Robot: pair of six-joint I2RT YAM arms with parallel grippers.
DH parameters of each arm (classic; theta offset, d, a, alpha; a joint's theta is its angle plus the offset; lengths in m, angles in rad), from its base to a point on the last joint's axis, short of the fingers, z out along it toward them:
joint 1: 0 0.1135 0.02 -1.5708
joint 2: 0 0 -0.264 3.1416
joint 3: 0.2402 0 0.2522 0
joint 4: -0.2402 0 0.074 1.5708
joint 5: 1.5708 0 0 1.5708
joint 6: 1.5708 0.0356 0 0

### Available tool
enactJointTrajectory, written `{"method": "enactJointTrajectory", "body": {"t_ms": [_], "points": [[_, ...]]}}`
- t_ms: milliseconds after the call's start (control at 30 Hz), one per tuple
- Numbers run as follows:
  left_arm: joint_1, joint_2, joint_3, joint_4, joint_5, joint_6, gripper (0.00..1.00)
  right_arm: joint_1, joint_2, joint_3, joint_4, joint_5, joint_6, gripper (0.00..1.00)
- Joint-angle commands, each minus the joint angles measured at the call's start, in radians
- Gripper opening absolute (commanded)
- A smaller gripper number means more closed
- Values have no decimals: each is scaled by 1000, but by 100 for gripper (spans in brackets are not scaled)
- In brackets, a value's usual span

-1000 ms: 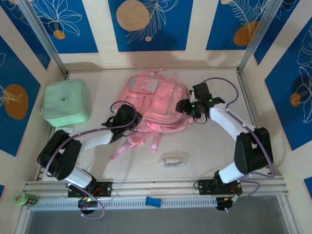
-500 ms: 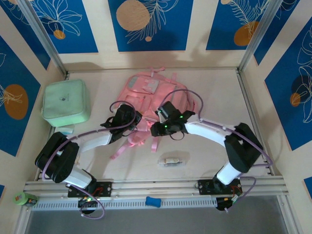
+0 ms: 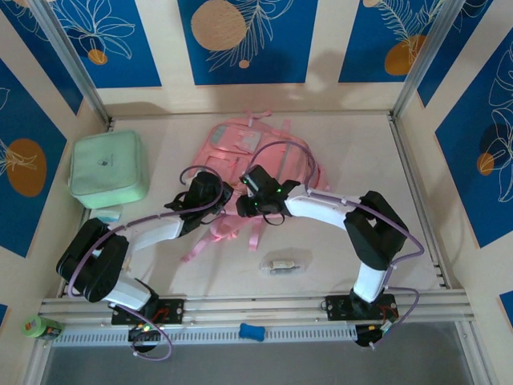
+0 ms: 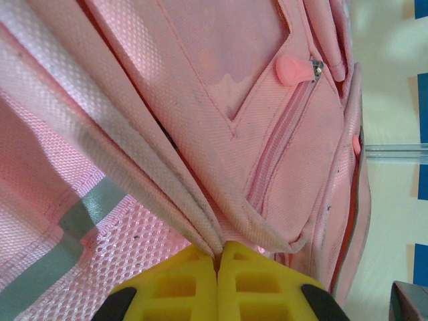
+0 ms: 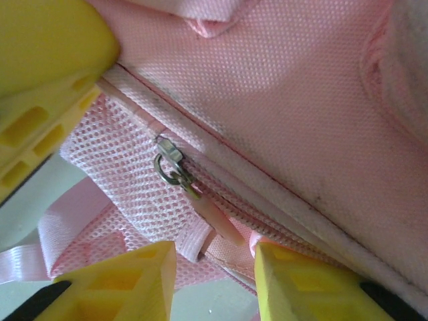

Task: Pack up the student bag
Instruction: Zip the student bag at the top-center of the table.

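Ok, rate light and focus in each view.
Top external: even light, soft shadows on the table, student bag sharp. Left wrist: weave crisp, table at right washed out. Right wrist: zip slider sharp, fingers at the bottom edge softer.

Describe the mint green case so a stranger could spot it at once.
Find the pink student bag in the middle of the table. Look left of it: the mint green case lies flat there. It is square and pale green, unlike the pink bag.
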Motion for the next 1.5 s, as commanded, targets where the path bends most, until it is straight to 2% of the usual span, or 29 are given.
{"method": "enactJointTrajectory", "body": {"t_ms": [0, 267, 433, 633, 767, 1000, 1300, 1467], "points": [[-15, -18, 15, 27, 10, 9, 0, 4, 16, 34, 64, 82, -54, 37], [-16, -18, 18, 26, 14, 9, 0, 37, 34, 88, 84, 167, -112, 36], [-16, -22, 7, 35, 13, -1, 0, 36, 49, 107, 91, 188, -121, 32], [-16, -25, 12, 22, 8, 10, 0, 39, 71, 123, 93, 184, -142, 23], [-16, -33, 9, 8, -9, 20, 0, 45, 51, 119, 70, 203, -146, 12], [20, -37, 16, -13, -7, 41, 0, 52, -4, 58, 5, 209, -125, 0], [74, -85, 3, -69, -4, 74, 0, 36, -137, -108, -48, 184, -85, 0], [83, -112, -16, -83, -10, 81, 0, -16, -206, -207, -81, 190, -75, 0]]}}
